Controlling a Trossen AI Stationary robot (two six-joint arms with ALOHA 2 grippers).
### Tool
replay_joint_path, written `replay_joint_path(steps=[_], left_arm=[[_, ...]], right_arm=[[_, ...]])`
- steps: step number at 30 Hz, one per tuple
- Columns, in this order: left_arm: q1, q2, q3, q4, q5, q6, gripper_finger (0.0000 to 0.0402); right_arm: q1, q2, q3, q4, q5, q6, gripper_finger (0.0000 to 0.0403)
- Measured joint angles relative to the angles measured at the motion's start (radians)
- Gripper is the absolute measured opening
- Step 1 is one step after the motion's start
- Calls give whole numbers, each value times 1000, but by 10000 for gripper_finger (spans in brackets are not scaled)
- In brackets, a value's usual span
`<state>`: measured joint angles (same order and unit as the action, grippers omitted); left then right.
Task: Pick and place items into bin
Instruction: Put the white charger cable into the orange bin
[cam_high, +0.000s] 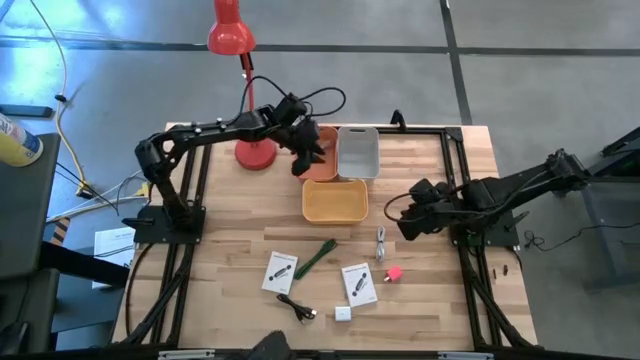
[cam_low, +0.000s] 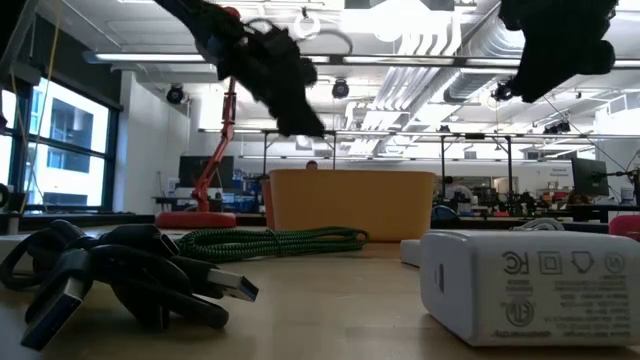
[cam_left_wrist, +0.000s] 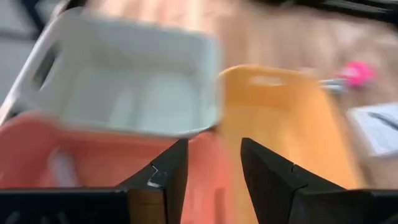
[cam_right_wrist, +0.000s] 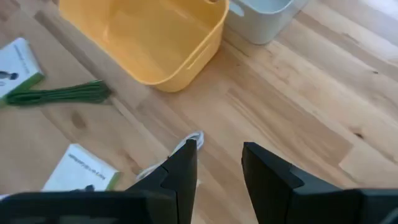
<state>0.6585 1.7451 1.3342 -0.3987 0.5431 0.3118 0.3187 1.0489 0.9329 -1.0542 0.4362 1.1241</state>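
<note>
My left gripper is open and empty above the orange-red bin, beside the grey bin. My right gripper hangs open over bare table, right of the yellow bin. A bundled white-grey cable lies on the table under its fingers. Flat on the near half of the table lie two white cards, the green strip, the white-grey cable, the red-pink cube, the black cable and the white block.
A red desk lamp stands at the far edge, left of the bins and close to my left arm. The three bins sit together at the table's middle and far part. A black frame rail runs along the table's right side.
</note>
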Motion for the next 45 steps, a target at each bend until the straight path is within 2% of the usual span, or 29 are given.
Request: replay_joint_path(steps=[4, 6, 10, 12, 14, 17, 21, 30, 36, 45], left_arm=[[-45, -67, 30, -94, 65, 107, 113], [-71, -112, 35, -158, 75, 159, 107], [-130, -223, 35, -356, 54, 276, 98], [-168, -283, 35, -464, 0, 327, 96], [-210, -337, 35, -551, -96, 353, 95], [-263, -412, 35, -630, -248, 357, 95], [-297, -501, 35, -649, -390, 327, 95], [-299, -595, 35, -644, -535, 282, 95], [-299, -599, 35, -643, -563, 282, 95], [-299, -598, 35, -589, -563, 282, 95]], right_arm=[[5, -2, -28, 32, -46, 53, 119], [4, -3, -84, 90, -112, 94, 119], [6, -1, -248, 359, -250, 204, 119], [14, -1, -317, 511, -248, 265, 119], [19, -1, -371, 635, -200, 323, 119], [14, -1, -407, 684, -199, 383, 119], [-8, 21, -416, 616, -306, 420, 123], [-45, 138, -415, 757, -331, 393, 189], [-45, 245, -415, 771, -369, 443, 229], [-45, 400, -353, 797, -349, 436, 228]])
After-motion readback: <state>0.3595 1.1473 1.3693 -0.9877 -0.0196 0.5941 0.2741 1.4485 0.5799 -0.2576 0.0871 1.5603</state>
